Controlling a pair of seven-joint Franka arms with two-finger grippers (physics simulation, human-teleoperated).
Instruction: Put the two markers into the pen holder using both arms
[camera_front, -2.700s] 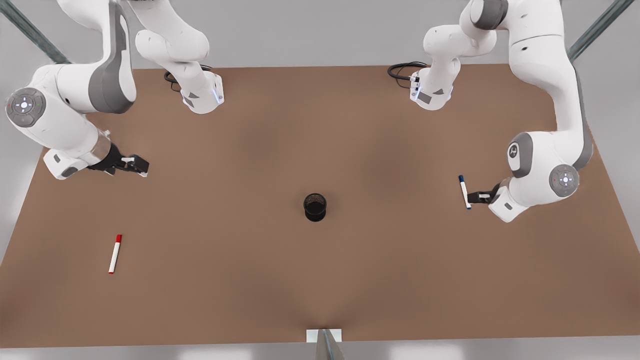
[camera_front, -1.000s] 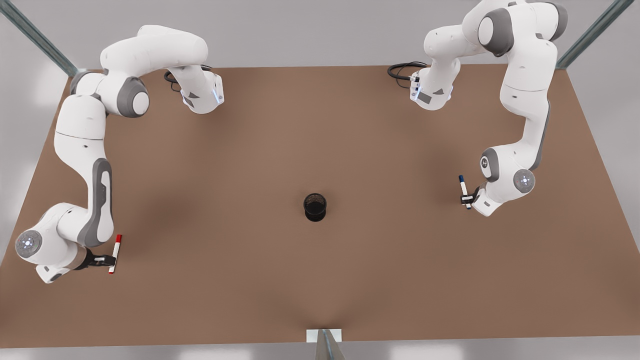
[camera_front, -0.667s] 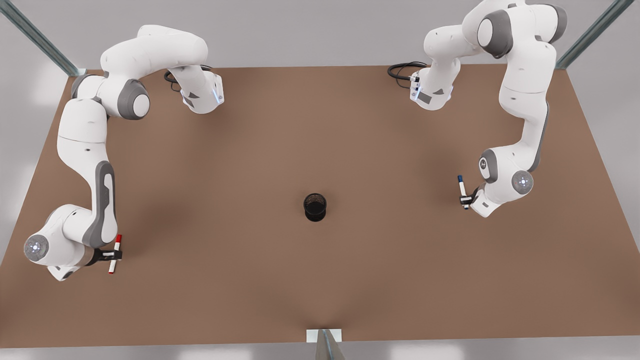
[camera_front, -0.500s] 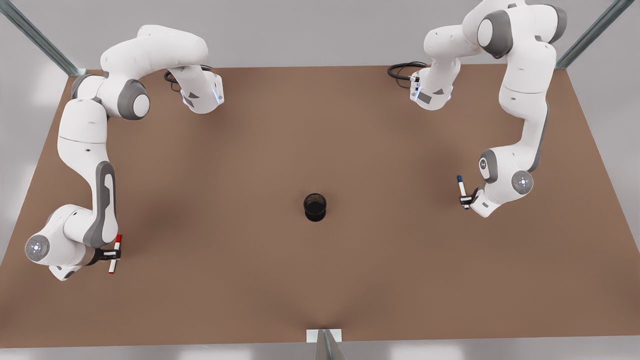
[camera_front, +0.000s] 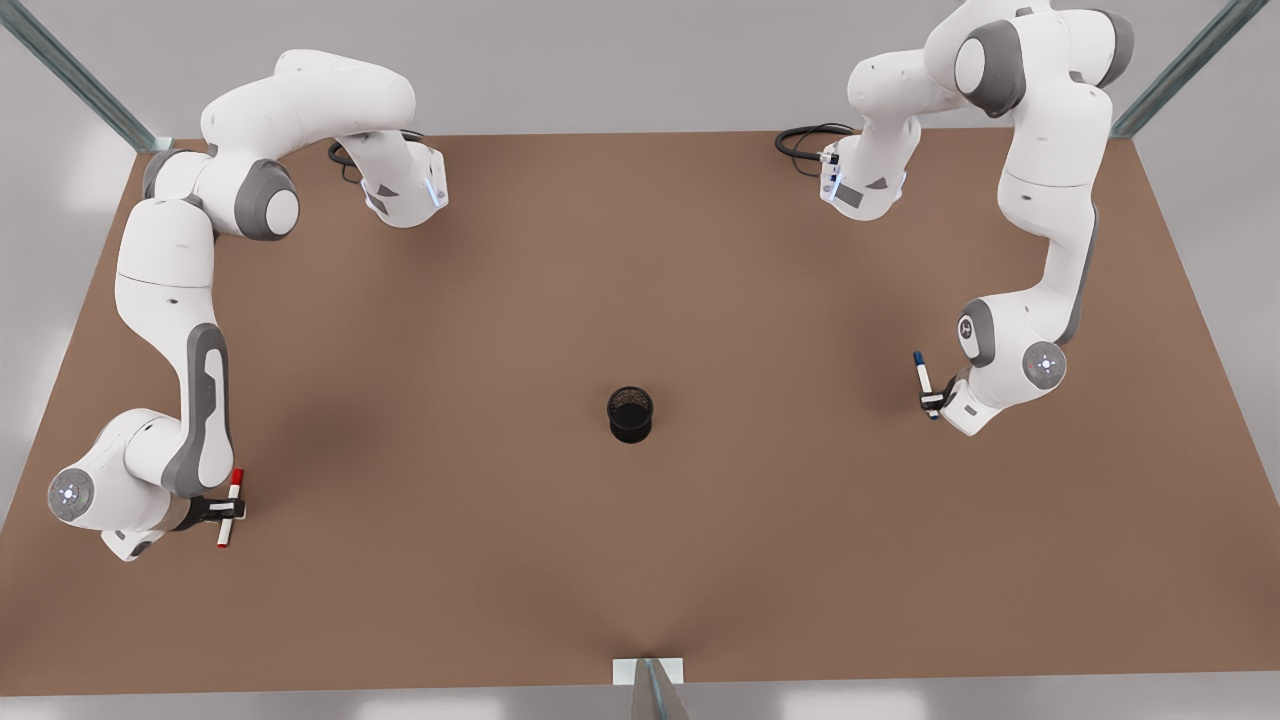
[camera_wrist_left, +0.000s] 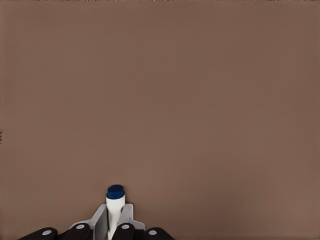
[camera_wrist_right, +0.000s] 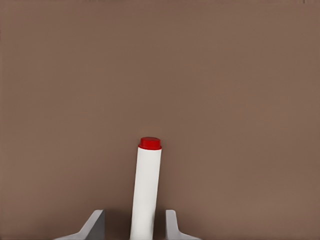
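Note:
The blue-capped marker (camera_front: 924, 382) is on the front view's right half of the table, and my left gripper (camera_front: 932, 400) is shut on its barrel. In the left wrist view the blue-capped marker (camera_wrist_left: 115, 205) stands pinched between the gripper's (camera_wrist_left: 115, 217) grey fingers. The red-capped marker (camera_front: 230, 508) lies on the table at the front view's left. My right gripper (camera_front: 228, 510) straddles its middle. In the right wrist view the red-capped marker (camera_wrist_right: 146, 187) sits between the spread fingers (camera_wrist_right: 95, 222) of the open gripper (camera_wrist_right: 134, 220), with gaps on both sides. The black mesh pen holder (camera_front: 630, 414) stands upright at the table's centre.
The brown table (camera_front: 640, 280) stretches between the two arms. Both arm bases (camera_front: 405, 190) stand at the far edge with black cables (camera_front: 805, 140). A small white bracket (camera_front: 648, 672) sits at the near edge.
Both arms have come down to the markers. My right gripper has moved to the red marker and now straddles it. The blue marker has shifted slightly in my left gripper's grip.

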